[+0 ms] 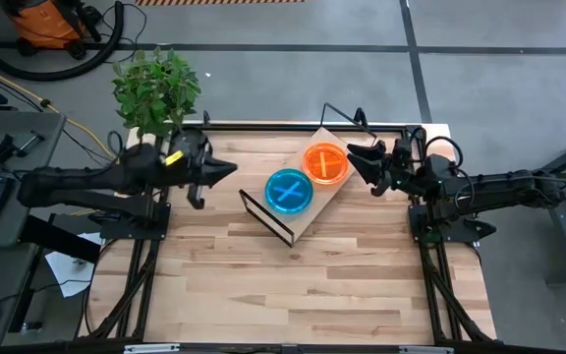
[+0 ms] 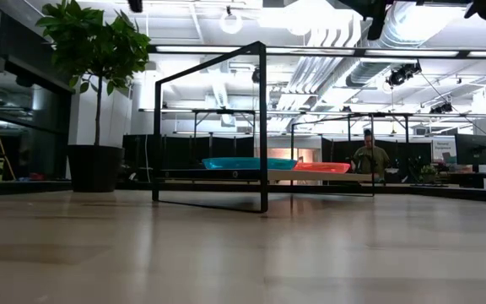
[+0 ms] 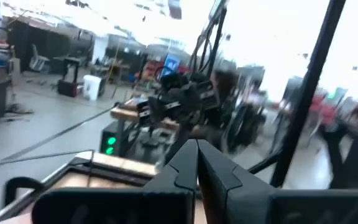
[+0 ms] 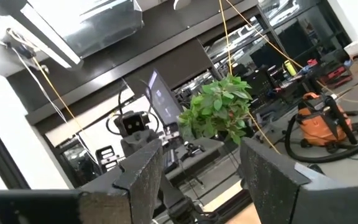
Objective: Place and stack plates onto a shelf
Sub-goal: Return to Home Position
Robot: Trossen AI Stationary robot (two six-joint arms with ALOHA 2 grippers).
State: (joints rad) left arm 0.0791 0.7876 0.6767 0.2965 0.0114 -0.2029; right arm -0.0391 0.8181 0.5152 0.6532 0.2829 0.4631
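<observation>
The wooden shelf (image 1: 308,211) lies slantwise at the table's far middle, with black wire frames at both ends. A cyan-blue plate (image 1: 289,191) and an orange plate (image 1: 325,163) rest side by side on its board; I cannot tell how many are stacked in each. In the low view the blue plate (image 2: 250,163) and the orange plate (image 2: 321,167) sit flat on the board. My left gripper (image 1: 229,169) is shut, left of the shelf and pointing at it. My right gripper (image 1: 354,159) is open, just right of the orange plate. Both are raised above the table.
A potted plant (image 1: 155,88) stands at the table's far left corner. The shelf's tall wire frames (image 2: 262,127) rise above the board. A person (image 2: 370,158) stands far off in the room behind. Bare tabletop (image 1: 293,285) fills the near half.
</observation>
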